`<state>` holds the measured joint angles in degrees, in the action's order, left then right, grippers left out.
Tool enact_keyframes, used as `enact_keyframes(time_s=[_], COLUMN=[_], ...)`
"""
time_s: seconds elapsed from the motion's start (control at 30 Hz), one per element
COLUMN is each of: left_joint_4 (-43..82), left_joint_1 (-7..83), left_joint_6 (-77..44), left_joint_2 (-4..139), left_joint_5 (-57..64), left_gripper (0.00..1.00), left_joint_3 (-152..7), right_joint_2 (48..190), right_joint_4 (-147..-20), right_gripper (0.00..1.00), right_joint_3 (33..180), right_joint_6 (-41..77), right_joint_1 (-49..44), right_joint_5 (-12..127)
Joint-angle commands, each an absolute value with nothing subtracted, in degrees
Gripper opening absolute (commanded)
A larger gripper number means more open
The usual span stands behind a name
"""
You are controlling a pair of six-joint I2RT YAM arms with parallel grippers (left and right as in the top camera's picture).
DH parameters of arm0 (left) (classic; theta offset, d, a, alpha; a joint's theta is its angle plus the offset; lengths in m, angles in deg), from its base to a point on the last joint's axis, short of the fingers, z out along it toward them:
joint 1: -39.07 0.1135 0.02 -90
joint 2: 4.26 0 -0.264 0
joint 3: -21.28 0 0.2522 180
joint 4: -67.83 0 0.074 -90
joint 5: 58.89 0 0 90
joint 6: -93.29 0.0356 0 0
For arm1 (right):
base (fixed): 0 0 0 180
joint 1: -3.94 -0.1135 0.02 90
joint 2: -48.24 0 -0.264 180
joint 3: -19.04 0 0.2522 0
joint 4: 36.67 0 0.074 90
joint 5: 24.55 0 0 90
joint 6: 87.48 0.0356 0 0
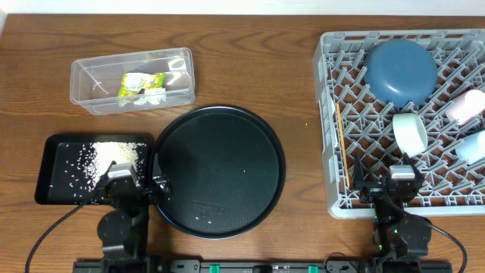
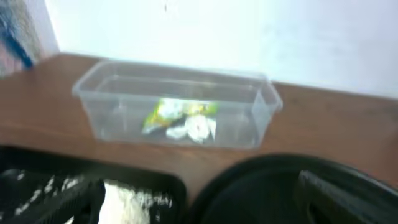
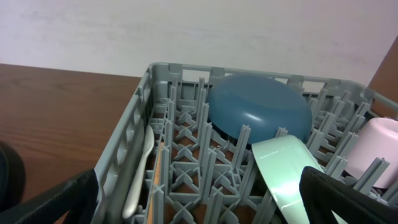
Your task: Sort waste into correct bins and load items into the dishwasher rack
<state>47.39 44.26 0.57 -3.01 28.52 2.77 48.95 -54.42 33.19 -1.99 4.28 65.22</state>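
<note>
Left gripper: the left gripper (image 1: 121, 178) is held well above the right part of the black tray (image 1: 45, 171); its fingers are spread wide and nothing is held.
Right gripper: the right gripper (image 1: 400, 178) is parked at the near edge of the dishwasher rack (image 1: 326, 114), opened wide and empty.
Waste: the rice (image 1: 102, 159) is heaped in the black tray; the wrapper (image 1: 142, 82) is seen inside the clear tub (image 1: 83, 72) on the surface (image 1: 265, 61).
Items: the blue bowl (image 1: 400, 72), mint bowl (image 1: 411, 130), pink cup (image 1: 466, 105) and pale blue cup (image 1: 471, 145) are racked; the chopstick (image 1: 341, 144) and white utensil (image 3: 138, 180) are laid front to back along the rack's left wall.
Progress: the sorting is judged essentially done.
Deciding relation: a few pale specks (image 1: 198, 220), possibly grains, are seen on the round tray (image 1: 220, 171) near its front rim. They lie to the right of the left gripper and slightly closer to the robot, so the left arm is the nearer one.
</note>
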Motion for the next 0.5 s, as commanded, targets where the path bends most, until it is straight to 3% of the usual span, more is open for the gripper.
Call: enact_keyframes(time_s=[0.0,0.47], left_joint_4=[51.72,50.32], left_joint_1=[44.59,44.63], left_joint_6=[1.43,1.56], left_joint_2=[-4.19,-4.01], left_joint_5=[27.86,27.71], left_gripper=[0.98,0.97], left_joint_3=[7.27,7.29], right_joint_2=[48.58,48.58], right_joint_4=[-54.68,-54.68], right_gripper=[0.99,0.99], right_joint_3=[33.12,33.12], right_joint_6=[-2.69,-2.69], right_joint_1=[3.97,3.97], right_joint_5=[65.01,64.98])
